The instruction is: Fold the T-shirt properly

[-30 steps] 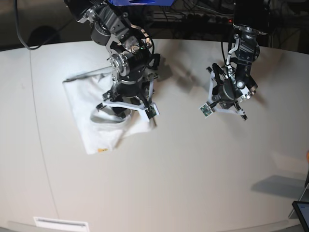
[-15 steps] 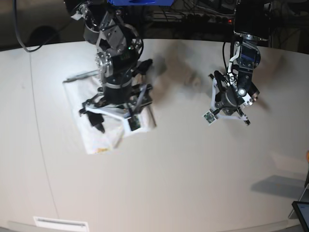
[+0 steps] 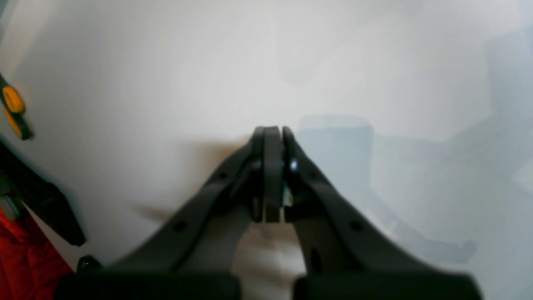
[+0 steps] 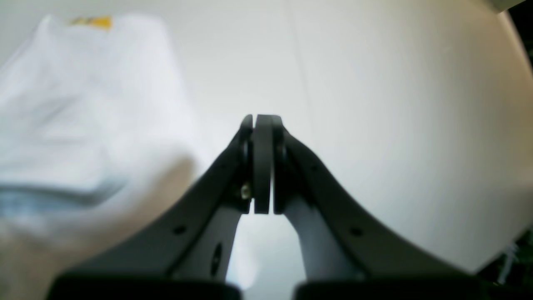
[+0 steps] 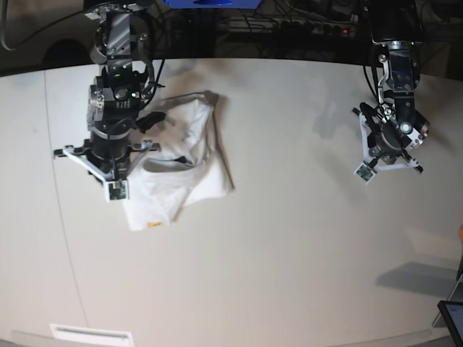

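Note:
The white T-shirt (image 5: 195, 144) lies in a rumpled, partly folded bundle on the white table (image 5: 289, 238), left of centre, with a bit of yellow-orange print (image 5: 153, 224) at its near corner. It also shows blurred in the right wrist view (image 4: 83, 104). My right gripper (image 5: 108, 165) hangs over the shirt's left edge; in its own view it (image 4: 260, 118) is shut and empty, with bare table beyond the tips. My left gripper (image 5: 387, 148) is far to the right over bare table, shut and empty (image 3: 272, 131).
A dark tablet corner (image 5: 452, 318) sits at the front right edge. A white label (image 5: 90, 334) lies at the front left edge. Cables and equipment (image 5: 289, 29) run behind the table. In the left wrist view an orange-and-black tool (image 3: 12, 106) and red fabric (image 3: 21, 254) show beside the table.
My right arm has moved left off the middle of the shirt to its left edge, uncovering the bundle. My left arm has moved right and back, away from the shirt.

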Robot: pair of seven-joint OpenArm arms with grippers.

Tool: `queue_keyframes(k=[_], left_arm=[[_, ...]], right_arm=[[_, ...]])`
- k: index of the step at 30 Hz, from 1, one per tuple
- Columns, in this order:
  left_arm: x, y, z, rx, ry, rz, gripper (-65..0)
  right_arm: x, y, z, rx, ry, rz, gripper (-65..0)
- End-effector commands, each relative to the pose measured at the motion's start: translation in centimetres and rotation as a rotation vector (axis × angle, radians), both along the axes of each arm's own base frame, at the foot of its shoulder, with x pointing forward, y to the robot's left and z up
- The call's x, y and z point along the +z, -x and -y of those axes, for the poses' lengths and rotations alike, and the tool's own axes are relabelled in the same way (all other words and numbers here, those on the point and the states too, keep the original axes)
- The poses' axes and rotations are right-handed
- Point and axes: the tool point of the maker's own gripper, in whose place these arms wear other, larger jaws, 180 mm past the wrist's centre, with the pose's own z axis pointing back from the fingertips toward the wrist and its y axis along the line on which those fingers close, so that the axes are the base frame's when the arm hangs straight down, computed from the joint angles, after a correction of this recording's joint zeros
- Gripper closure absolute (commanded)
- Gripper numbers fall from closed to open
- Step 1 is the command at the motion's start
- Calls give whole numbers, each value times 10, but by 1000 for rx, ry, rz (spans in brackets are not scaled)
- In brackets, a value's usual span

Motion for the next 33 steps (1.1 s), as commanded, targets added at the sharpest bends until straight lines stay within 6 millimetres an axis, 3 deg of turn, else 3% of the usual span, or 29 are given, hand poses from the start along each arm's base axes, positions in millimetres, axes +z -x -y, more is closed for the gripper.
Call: queue_keyframes(k=[1, 7, 16, 22, 33], left_arm=[[14, -8, -7, 6, -26, 41, 0], [12, -6, -6, 8, -23, 36, 0], [10, -2, -7, 5, -26, 26, 0], [10, -2, -6, 4, -22, 28, 0], [11, -3, -7, 3, -25, 29, 0]], right_arm=[[12, -8, -4, 16, -11, 50, -3], [-8, 2, -26, 59, -151, -4, -3], [-21, 6, -33, 71, -170, -43, -3], [-30, 7, -69, 173, -182, -73, -3], [-16, -4, -106, 279, -190, -38, -3]])
